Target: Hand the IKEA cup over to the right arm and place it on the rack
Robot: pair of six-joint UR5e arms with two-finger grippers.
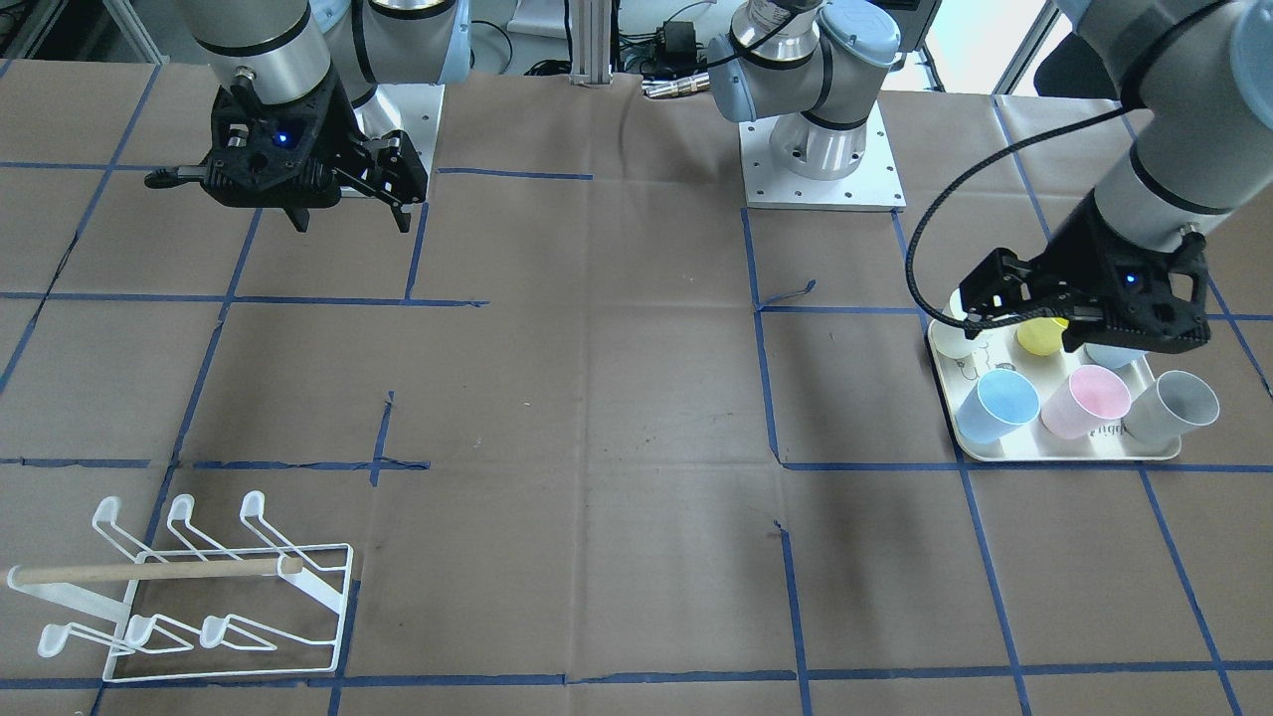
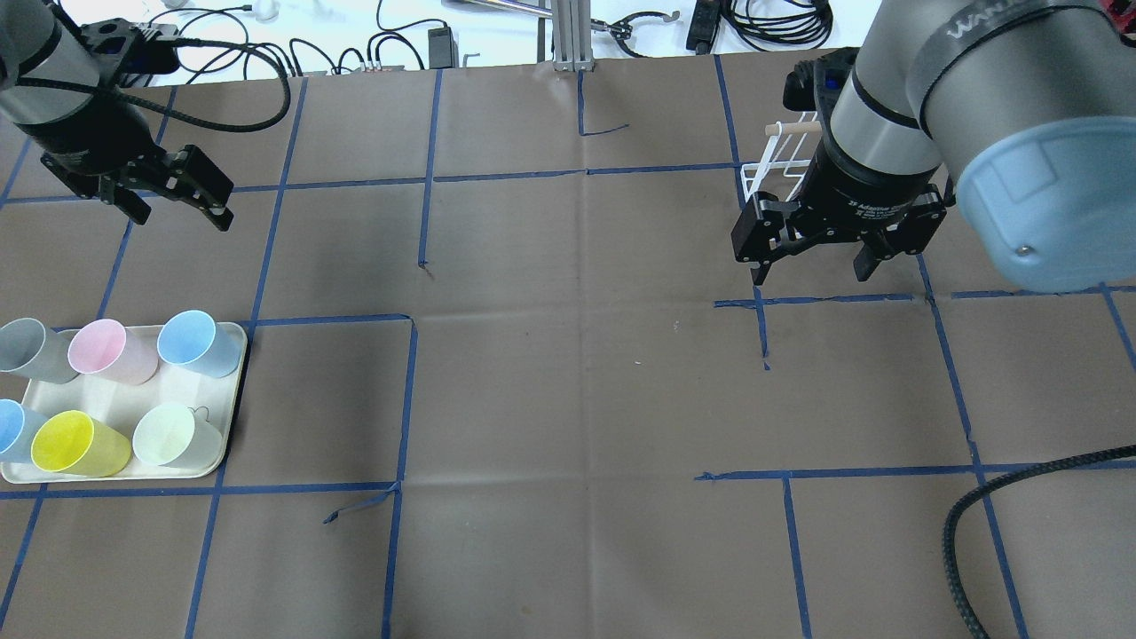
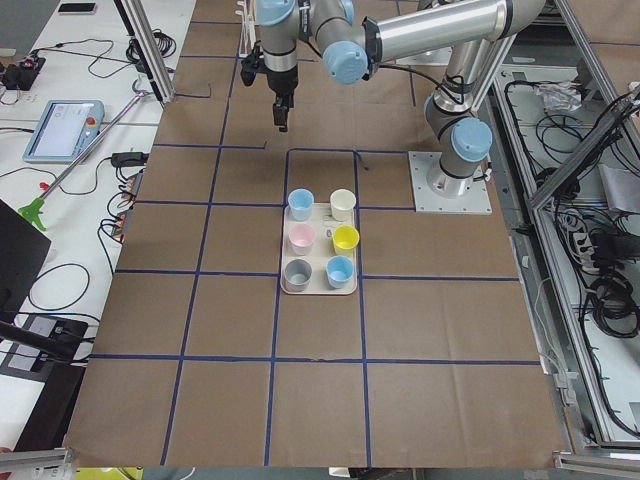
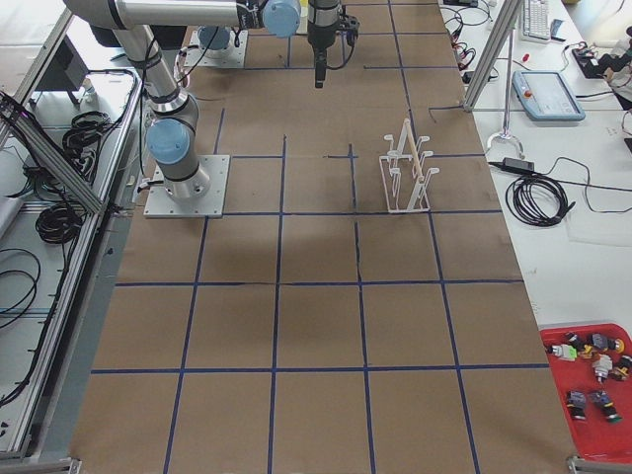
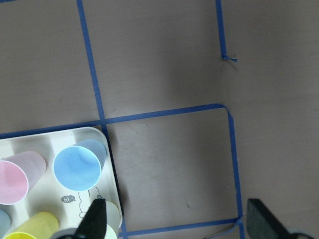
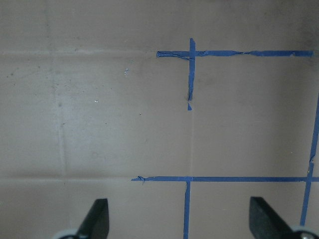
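Observation:
Several plastic cups stand on a cream tray [image 2: 232, 390]: grey, pink [image 2: 98, 346] and blue [image 2: 188, 338] in one row, blue, yellow [image 2: 64, 442] and pale white [image 2: 167, 433] in the other. My left gripper [image 2: 182, 213] is open and empty, hovering above the table just beyond the tray; in the front view the left gripper [image 1: 980, 308] hangs over the tray's far cups. The left wrist view shows the blue cup [image 5: 77, 167] off to the left, with bare table between its open fingers [image 5: 96, 219]. My right gripper [image 2: 803, 264] is open and empty over bare table. The white wire rack [image 1: 199, 597] with its wooden dowel stands apart from it.
The rack [image 2: 774, 160] is partly hidden behind the right arm in the overhead view. The table is covered in brown paper with blue tape lines [image 1: 587, 681]. The two arm bases [image 1: 820, 159] stand at the robot's side.

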